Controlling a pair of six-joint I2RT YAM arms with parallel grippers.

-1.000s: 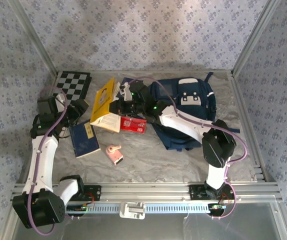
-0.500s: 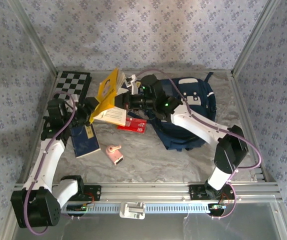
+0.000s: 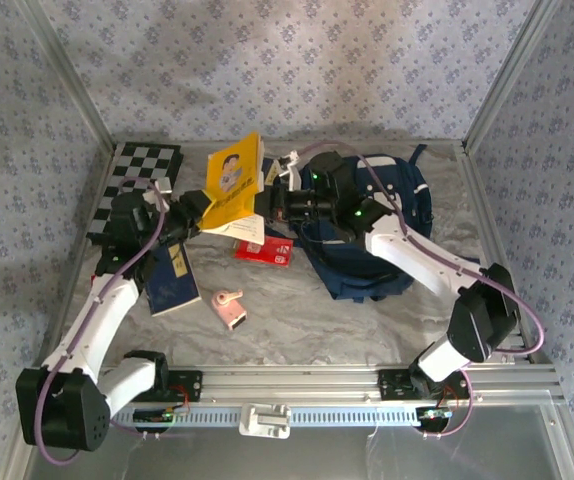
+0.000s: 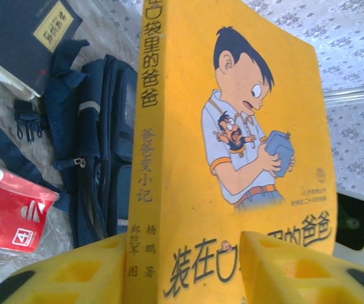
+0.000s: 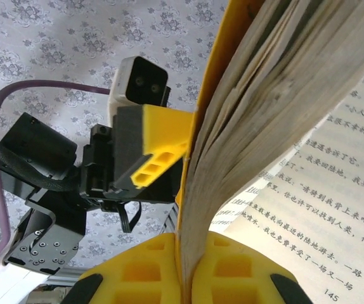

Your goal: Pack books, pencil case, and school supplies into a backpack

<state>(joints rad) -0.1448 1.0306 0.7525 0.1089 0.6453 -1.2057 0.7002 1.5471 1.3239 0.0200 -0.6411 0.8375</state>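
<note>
While the yellow book (image 3: pixel 235 180) hangs tilted in the air between both arms, note that the right gripper (image 5: pixel 188 253) is clamped tight on its page edge. The left gripper (image 4: pixel 182 269) straddles the spine end, partly open; you cannot tell whether it pinches. The backpack (image 3: pixel 402 195) lies to the book's right, beneath the right arm, so that arm is nearer.
</note>
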